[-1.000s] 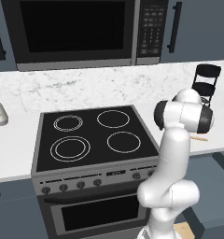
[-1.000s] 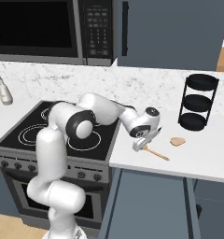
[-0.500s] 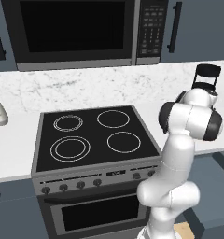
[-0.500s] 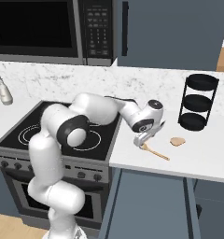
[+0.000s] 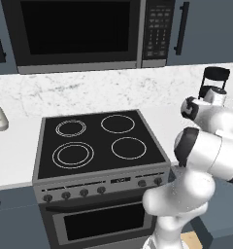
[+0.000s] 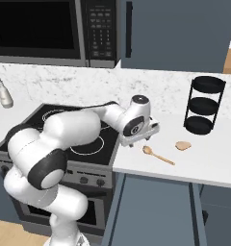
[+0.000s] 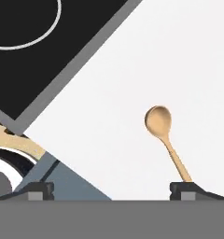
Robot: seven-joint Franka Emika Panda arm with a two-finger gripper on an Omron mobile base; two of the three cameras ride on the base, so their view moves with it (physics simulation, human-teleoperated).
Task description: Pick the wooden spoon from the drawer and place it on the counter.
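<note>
1. the room was a rendered kitchen: a white desk [image 6: 204, 161] backed by veined marble, a black stove top [image 6: 81, 129] to one side, a microwave [image 6: 50, 29] above, and a black three-tier rack [image 6: 204, 103] at the back.
2. the wooden spoon [image 6: 157, 154] lay flat on the desk, out of the drawer [image 6: 156, 211] below, near the front edge, with a small tan lump [image 6: 183, 145] just beside its handle end.
3. the gripper [image 6: 139, 139] hung just above the desk beside the spoon's bowl; in the hand view its fingertips [image 7: 188, 190] stood wide apart with nothing between them, and the spoon [image 7: 166, 137] lay free near one tip.
4. the spoon looked light and stiff, plain wood, not fragile and not very slippery; lying low on a smooth top, it would likely skid if nudged.
5. the best hold seemed to be across the thin handle near its middle; the round bowl looked too shallow to pinch well.
6. the microwave's keypad carried marks too small to read; no brand or label could be made out anywhere.
</note>
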